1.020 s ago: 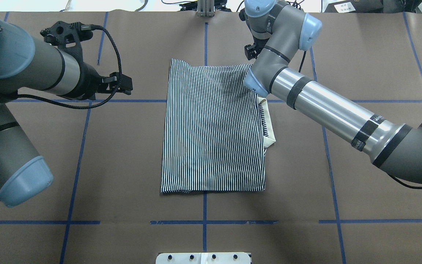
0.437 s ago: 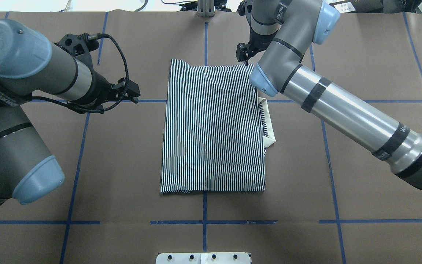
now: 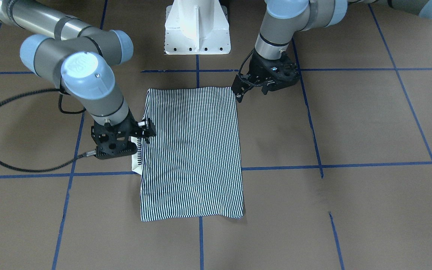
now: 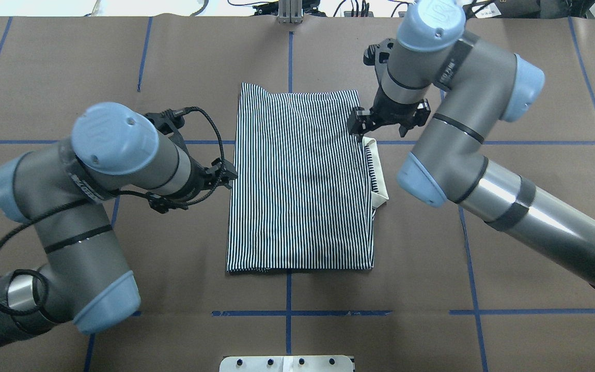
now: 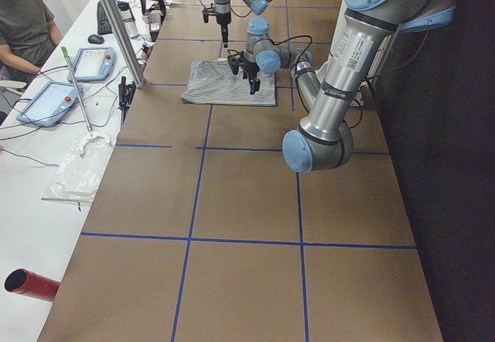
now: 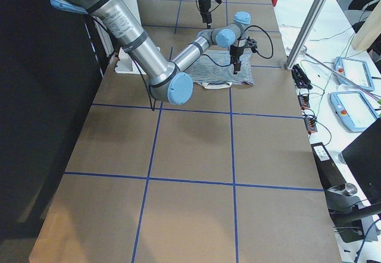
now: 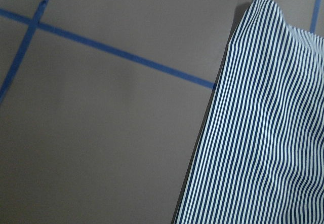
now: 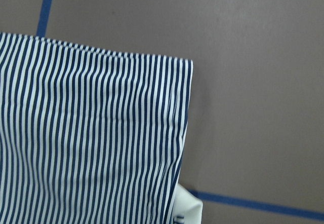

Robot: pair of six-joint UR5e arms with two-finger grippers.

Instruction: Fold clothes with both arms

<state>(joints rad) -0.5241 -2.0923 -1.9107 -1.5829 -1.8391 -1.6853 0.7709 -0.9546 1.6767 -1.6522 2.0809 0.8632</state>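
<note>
The striped shirt lies flat as a folded rectangle in the middle of the table. Its cream collar pokes out from the right edge. My left gripper hovers just off the shirt's left edge, looks open and holds nothing. My right gripper hangs over the right edge close to the collar, also apparently open and empty. The left wrist view shows the shirt's left edge. In the right wrist view I see a shirt corner and a bit of collar, with no fingers visible.
Brown paper with blue tape lines covers the table. The white pedestal stands on the robot's side. A side bench holds tablets beside a seated person.
Both arms swung in toward the shirt. The left gripper moved right to the left edge. The right gripper came back from the far right corner to beside the collar.
</note>
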